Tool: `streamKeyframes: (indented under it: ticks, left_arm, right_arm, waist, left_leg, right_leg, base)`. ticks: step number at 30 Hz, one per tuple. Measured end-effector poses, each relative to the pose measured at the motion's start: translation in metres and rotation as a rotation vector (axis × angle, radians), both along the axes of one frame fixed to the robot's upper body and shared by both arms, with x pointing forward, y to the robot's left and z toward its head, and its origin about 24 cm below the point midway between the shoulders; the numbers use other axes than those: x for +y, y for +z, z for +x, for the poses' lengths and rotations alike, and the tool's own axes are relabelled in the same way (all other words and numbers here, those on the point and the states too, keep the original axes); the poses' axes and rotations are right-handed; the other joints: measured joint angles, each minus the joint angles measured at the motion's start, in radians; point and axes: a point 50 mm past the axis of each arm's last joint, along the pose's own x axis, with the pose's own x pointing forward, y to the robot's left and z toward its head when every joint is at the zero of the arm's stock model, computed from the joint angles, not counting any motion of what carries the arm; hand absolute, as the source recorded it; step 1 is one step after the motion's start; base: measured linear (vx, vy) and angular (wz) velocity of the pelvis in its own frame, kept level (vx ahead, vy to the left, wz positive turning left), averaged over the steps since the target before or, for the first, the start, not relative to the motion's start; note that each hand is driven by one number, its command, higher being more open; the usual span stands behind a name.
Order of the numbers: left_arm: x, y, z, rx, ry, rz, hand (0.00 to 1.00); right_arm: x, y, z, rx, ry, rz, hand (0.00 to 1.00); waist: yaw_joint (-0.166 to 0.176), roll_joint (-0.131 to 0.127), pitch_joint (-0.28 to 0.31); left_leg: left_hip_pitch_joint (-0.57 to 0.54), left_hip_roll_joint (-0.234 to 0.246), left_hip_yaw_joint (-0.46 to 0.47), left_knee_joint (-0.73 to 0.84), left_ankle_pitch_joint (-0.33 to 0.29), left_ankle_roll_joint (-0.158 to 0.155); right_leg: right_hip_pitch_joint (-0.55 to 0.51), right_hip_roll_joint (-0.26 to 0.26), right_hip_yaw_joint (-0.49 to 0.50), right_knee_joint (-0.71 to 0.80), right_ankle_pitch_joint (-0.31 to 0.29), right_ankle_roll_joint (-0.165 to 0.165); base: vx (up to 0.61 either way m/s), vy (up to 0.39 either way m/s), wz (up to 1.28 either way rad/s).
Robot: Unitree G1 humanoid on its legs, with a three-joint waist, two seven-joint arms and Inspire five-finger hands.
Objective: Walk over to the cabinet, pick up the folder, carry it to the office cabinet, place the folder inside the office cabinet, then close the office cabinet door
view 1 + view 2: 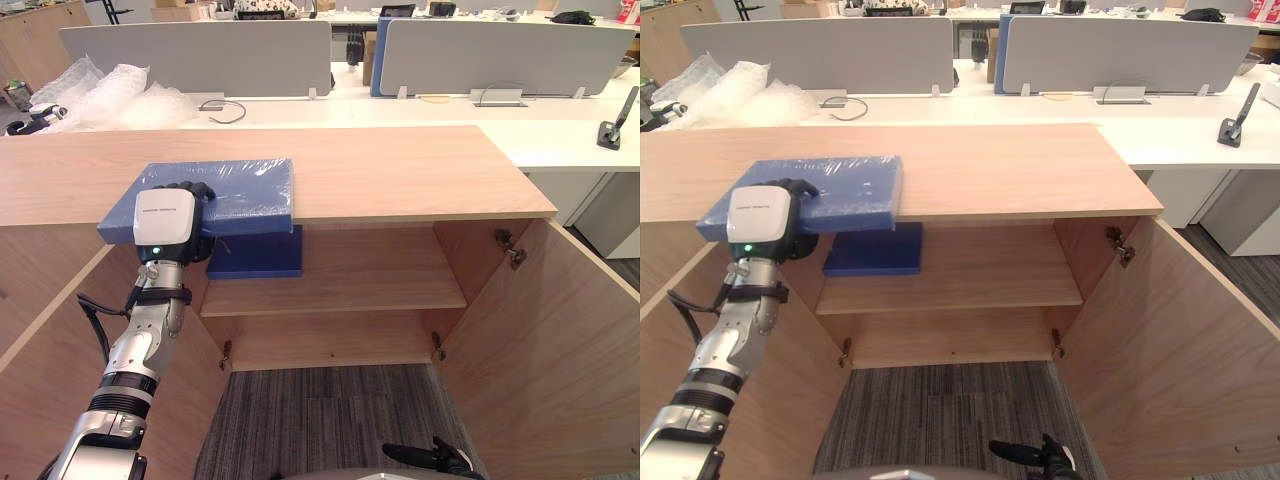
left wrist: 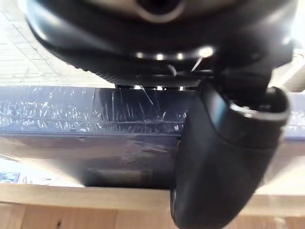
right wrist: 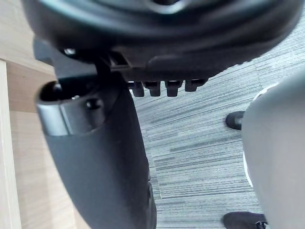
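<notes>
One folder [image 1: 240, 195] atop cabinet [image 1: 400, 170], bubble wrap [image 1: 110, 95] behind

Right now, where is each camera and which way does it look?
Left eye view: on the head, looking down at the open cabinet; left robot hand grips the blue folder.
Right eye view: beside it, same scene; both share the right robot hand low down.
Left wrist view: on that wrist, facing the folder's edge past its thumb.
Right wrist view: on that wrist, facing carpet past its thumb.
</notes>
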Motion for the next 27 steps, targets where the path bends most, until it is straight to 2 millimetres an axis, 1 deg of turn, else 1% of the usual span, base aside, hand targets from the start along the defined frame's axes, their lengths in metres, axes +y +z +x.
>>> streamKeyframes:
  ticks: [1,3,5,8,12,13,15,17,19,22,23,24,26,27]
  left_arm:
    - [-0.002,0.01,0.0,-0.048,-0.01,-0.008,0.0]
    - [-0.006,0.017,0.001,-0.064,-0.028,-0.007,0.0]
    - [-0.01,0.018,0.001,-0.07,-0.043,-0.005,0.0]
    - [-0.022,0.024,-0.005,-0.092,-0.096,-0.016,0.0]
    - [-0.054,0.026,-0.03,-0.131,-0.271,-0.091,0.0]
    - [-0.065,0.03,-0.039,-0.163,-0.327,-0.139,0.0]
    - [-0.076,0.034,-0.049,-0.203,-0.388,-0.238,0.0]
    - [-0.087,0.038,-0.061,-0.256,-0.45,-0.391,0.0]
    - [-0.089,0.043,-0.066,-0.296,-0.468,-0.479,0.0]
    - [-0.083,0.046,-0.072,-0.35,-0.457,-0.611,0.0]
    - [-0.078,0.049,-0.076,-0.39,-0.436,-0.661,0.0]
    - [-0.077,0.049,-0.077,-0.399,-0.43,-0.669,0.0]
    - [-0.067,0.054,-0.084,-0.47,-0.381,-0.712,0.0]
    - [-0.065,0.055,-0.086,-0.483,-0.375,-0.718,0.0]
  right_arm:
    - [0.0,0.0,0.0,0.0,0.0,0.0,1.0]
    - [0.0,0.0,0.001,-0.001,0.001,-0.001,1.0]
    - [-0.001,0.0,0.001,-0.002,0.002,-0.004,1.0]
    - [-0.001,0.0,0.001,-0.001,0.003,-0.004,1.0]
    - [-0.001,-0.001,-0.001,0.012,0.003,-0.002,1.0]
    - [-0.001,-0.001,-0.002,0.018,0.003,-0.002,1.0]
    - [-0.001,-0.001,-0.001,0.022,0.008,-0.004,1.0]
    - [-0.001,-0.001,-0.001,0.023,0.02,-0.008,1.0]
    - [-0.001,-0.001,-0.001,0.024,0.019,-0.01,1.0]
    - [-0.003,-0.002,-0.004,0.038,0.013,-0.014,1.0]
    - [-0.003,-0.002,-0.004,0.042,0.01,-0.014,1.0]
    - [-0.003,-0.002,-0.004,0.042,0.009,-0.015,1.0]
    - [-0.003,-0.002,-0.005,0.045,0.009,-0.014,1.0]
    - [-0.003,-0.003,-0.005,0.048,0.009,-0.014,1.0]
  waist:
    - [-0.001,0.0,-0.001]
    - [-0.004,0.004,-0.003]
    - [-0.007,0.008,-0.003]
    - [-0.007,0.008,-0.002]
    - [-0.006,0.008,-0.002]
    - [-0.005,0.008,-0.002]
    - [-0.005,0.009,-0.003]
    - [-0.005,0.011,-0.004]
    - [-0.004,0.014,-0.007]
    - [-0.002,0.018,-0.017]
    - [0.0,0.019,-0.018]
    - [0.0,0.019,-0.018]
    - [0.001,0.017,-0.021]
    - [0.002,0.016,-0.021]
  left_leg:
    - [0.0,0.0,0.001,0.0,0.0,0.0]
    - [0.001,-0.002,0.002,0.0,0.0,0.0]
    - [0.001,-0.003,0.002,0.0,0.0,0.0]
    - [0.0,-0.004,0.001,0.0,0.0,0.0]
    - [0.0,-0.005,-0.002,0.0,-0.001,0.001]
    - [0.0,-0.005,-0.002,0.0,-0.001,0.001]
    - [0.0,-0.004,-0.002,0.0,-0.001,0.0]
    - [0.002,-0.002,-0.002,0.0,-0.002,-0.001]
    - [0.003,0.001,-0.003,0.0,-0.002,-0.001]
    - [0.004,0.003,-0.002,0.0,-0.002,-0.001]
    - [0.004,0.003,-0.003,0.0,-0.002,-0.001]
    - [0.003,0.003,-0.003,0.0,-0.002,-0.001]
    - [0.003,0.004,-0.003,0.0,-0.002,-0.001]
    - [0.003,0.004,-0.003,0.0,-0.002,-0.001]
  right_leg:
    - [0.0,0.0,0.0,-0.002,0.001,0.0]
    - [0.002,-0.002,0.0,-0.004,0.001,0.001]
    - [0.003,-0.002,0.0,-0.008,0.002,0.002]
    - [0.007,-0.003,-0.002,-0.013,0.002,0.002]
    - [0.01,-0.003,-0.003,-0.016,0.003,0.002]
    - [0.01,-0.003,-0.002,-0.015,0.003,0.002]
    - [0.01,-0.003,-0.001,-0.014,0.003,0.002]
    - [0.01,-0.002,0.0,-0.01,0.002,0.001]
    - [0.009,0.001,0.001,-0.005,0.001,0.0]
    - [0.005,0.002,0.003,0.003,0.0,-0.001]
    - [0.004,0.002,0.004,0.005,0.0,-0.001]
    - [0.004,0.002,0.004,0.005,0.0,-0.001]
    - [0.002,0.002,0.004,0.009,-0.001,-0.002]
    - [0.002,0.002,0.004,0.009,-0.001,-0.002]
  base:
    - [0.0,0.0,0.0]
    - [0.0,0.0,0.0]
    - [0.0,0.0,0.0]
    - [0.01,0.002,0.0]
    - [0.03,0.006,0.02]
    - [0.0,0.0,0.0]
    - [0.0,0.0,0.0]
    - [0.0,0.0,0.0]
    - [0.0,0.0,0.0]
    - [0.0,0.0,0.0]
    - [0.0,0.0,0.0]
    - [0.0,0.0,0.0]
    - [0.0,0.0,0.0]
    - [0.0,0.0,0.0]
